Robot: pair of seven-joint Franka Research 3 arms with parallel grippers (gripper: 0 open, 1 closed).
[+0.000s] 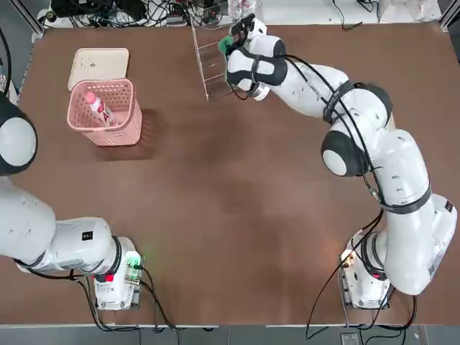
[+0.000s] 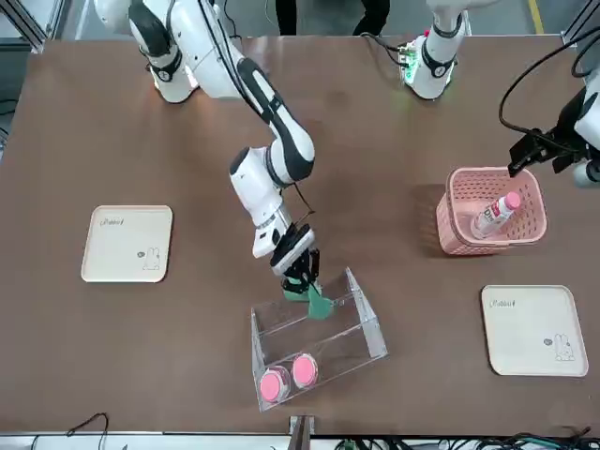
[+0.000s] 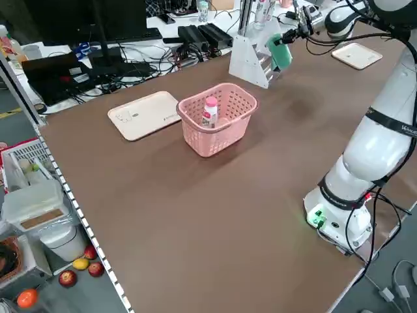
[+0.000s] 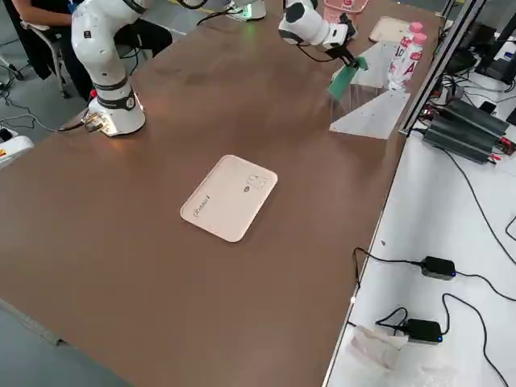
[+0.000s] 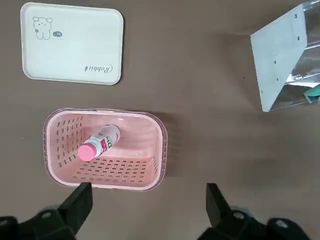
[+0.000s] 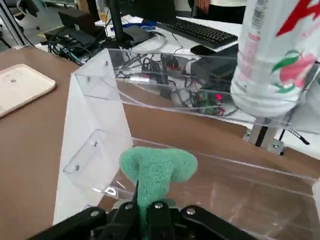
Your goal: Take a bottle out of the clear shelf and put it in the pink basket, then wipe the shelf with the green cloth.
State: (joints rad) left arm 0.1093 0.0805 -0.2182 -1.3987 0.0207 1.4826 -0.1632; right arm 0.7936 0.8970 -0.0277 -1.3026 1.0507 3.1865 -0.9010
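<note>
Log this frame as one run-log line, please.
bottle in pink basket | right gripper holds green cloth at clear shelf | left gripper open

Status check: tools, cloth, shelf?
Right tool shut on teal-green fabric cloth, at clear acrylic shelf. Left tool open, above pink lattice basket. Two bottles remain in shelf.

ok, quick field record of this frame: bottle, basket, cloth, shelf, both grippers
bottle: lying inside the pink basket
green cloth: pinched in the right gripper, at the clear shelf
clear shelf contents: two more pink-capped bottles
right gripper: shut on green cloth, at the shelf's upper ledge
left gripper: open, empty, hovering above the basket
trays: two cream trays, both bare
</note>
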